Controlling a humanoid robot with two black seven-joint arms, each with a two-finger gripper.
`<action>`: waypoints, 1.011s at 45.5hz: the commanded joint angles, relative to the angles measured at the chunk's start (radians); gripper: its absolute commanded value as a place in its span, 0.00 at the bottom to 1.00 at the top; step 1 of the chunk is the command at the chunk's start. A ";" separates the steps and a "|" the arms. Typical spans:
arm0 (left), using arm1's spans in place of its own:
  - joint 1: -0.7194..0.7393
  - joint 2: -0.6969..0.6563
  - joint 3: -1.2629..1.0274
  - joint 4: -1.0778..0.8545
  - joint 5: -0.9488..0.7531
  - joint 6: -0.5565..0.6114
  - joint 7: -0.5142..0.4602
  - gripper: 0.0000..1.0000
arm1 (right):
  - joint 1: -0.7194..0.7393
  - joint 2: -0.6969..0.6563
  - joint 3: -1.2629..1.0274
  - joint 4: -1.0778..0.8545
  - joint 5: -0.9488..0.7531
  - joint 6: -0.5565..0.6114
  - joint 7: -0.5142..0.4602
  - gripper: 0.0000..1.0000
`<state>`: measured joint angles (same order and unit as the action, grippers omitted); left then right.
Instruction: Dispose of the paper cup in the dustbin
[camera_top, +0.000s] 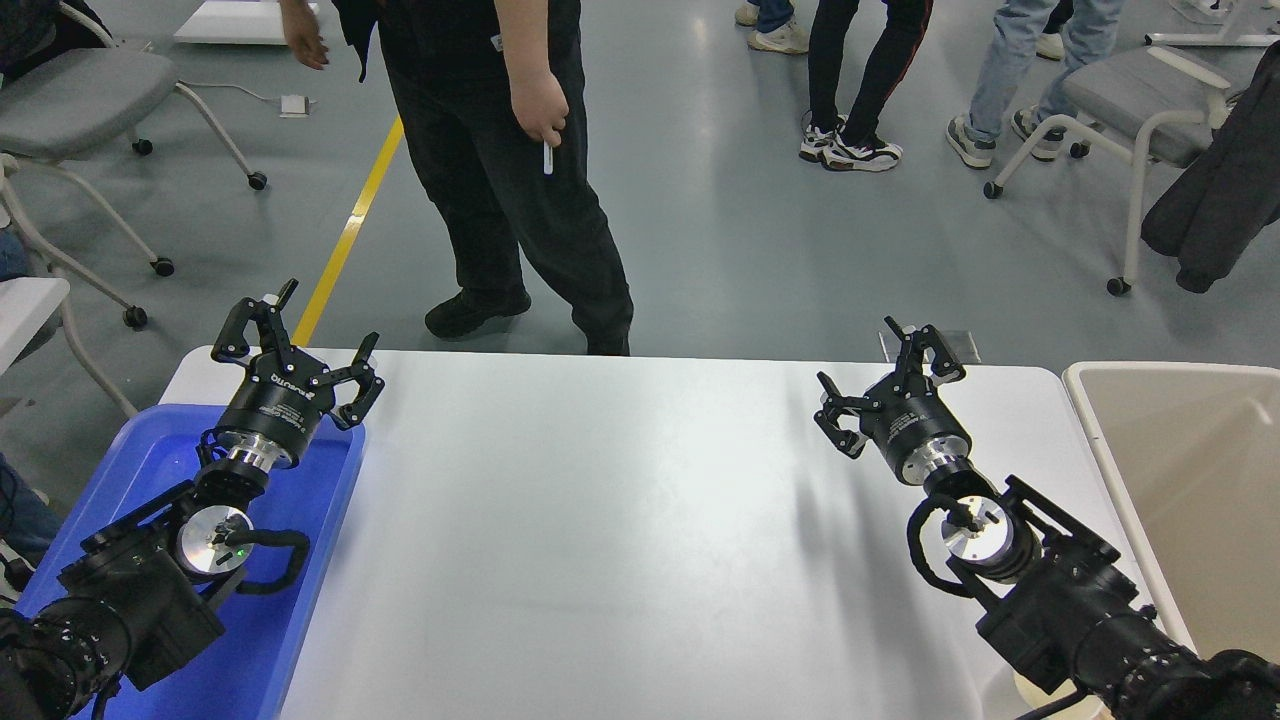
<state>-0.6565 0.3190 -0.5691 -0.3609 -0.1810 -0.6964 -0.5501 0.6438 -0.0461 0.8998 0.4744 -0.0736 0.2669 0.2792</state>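
Note:
The dustbin, a large beige tub with a thick pale rim, stands at the table's right end. A small cream-white round shape shows at the bottom edge under my right forearm. It looks like the paper cup, and the arm hides most of it. My right gripper is open and empty, held above the table's far right part, just left of the dustbin. My left gripper is open and empty, parked over the far end of the blue tray.
A bright blue shallow tray lies at the table's left end under my left arm. A person in black stands at the far edge of the white table. Chairs and other people's legs are farther back.

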 joint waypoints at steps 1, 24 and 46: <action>0.000 -0.001 0.000 0.000 0.000 0.000 -0.001 1.00 | 0.000 0.000 -0.004 0.001 0.000 0.000 0.000 1.00; 0.000 0.000 0.000 0.000 0.000 0.000 -0.001 1.00 | -0.003 -0.014 -0.002 0.009 -0.002 0.011 0.000 1.00; 0.000 0.000 0.000 0.000 0.002 0.002 -0.001 1.00 | -0.038 -0.191 -0.031 0.242 -0.020 0.014 -0.002 1.00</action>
<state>-0.6565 0.3192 -0.5691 -0.3605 -0.1797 -0.6957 -0.5508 0.6271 -0.1231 0.8950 0.5706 -0.0811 0.2823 0.2791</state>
